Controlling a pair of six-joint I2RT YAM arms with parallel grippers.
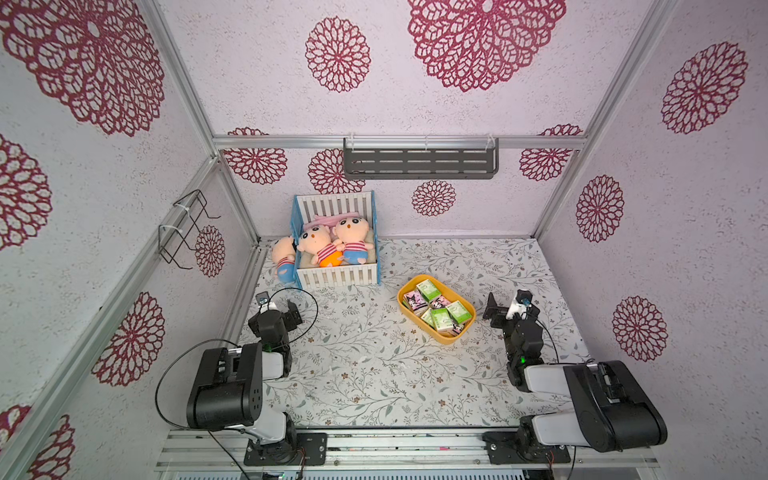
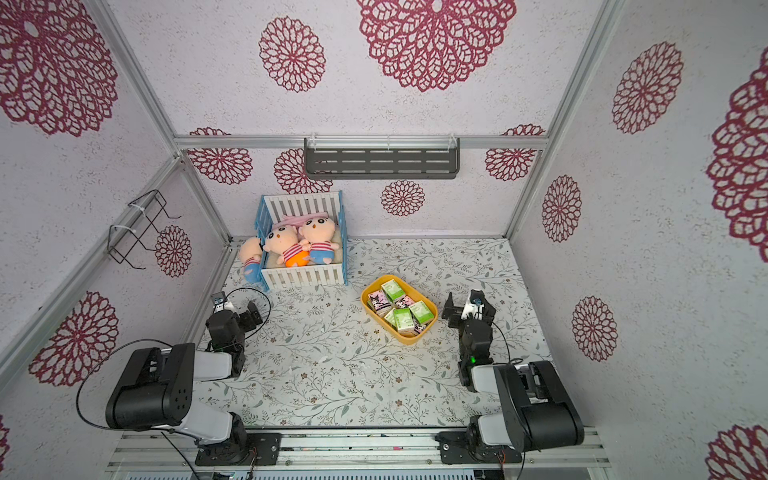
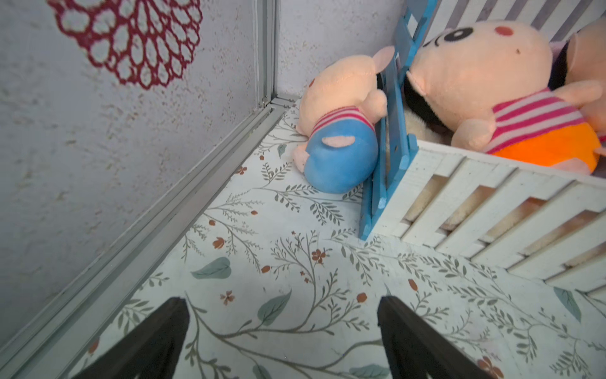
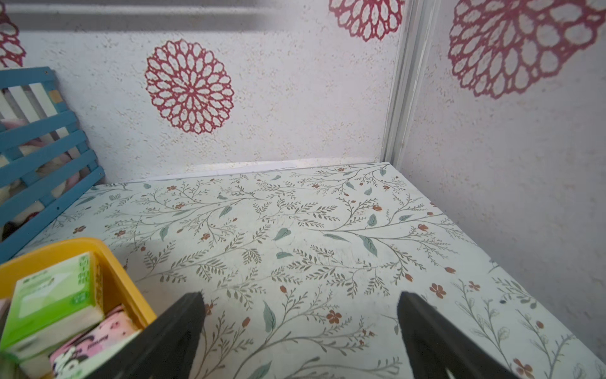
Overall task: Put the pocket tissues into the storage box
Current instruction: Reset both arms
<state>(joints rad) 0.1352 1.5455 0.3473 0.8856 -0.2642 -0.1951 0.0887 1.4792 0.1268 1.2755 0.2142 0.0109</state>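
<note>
My left gripper [image 3: 282, 303] and right gripper [image 4: 300, 300] are hanging spread, empty; the storage box [image 1: 442, 338] is showing seven pocket tissues [image 1: 441, 319].

**Tissue packets fill the yellow box**

In a top view, the yellow storage box [image 1: 445, 338] sits at an angle on the flowered table [image 1: 365, 374]. It is packed with green-and-white and pink pocket tissues [image 1: 441, 319]. The right gripper [image 1: 511, 309] hangs just beside the box. The left gripper [image 1: 282, 312] is well apart from it, nearer the crate [image 1: 338, 276]. That white-and-blue crate stands at the back and holds two plush dolls [image 1: 322, 247]. A third doll [image 1: 284, 257] lies outside, against its blue side.
</note>
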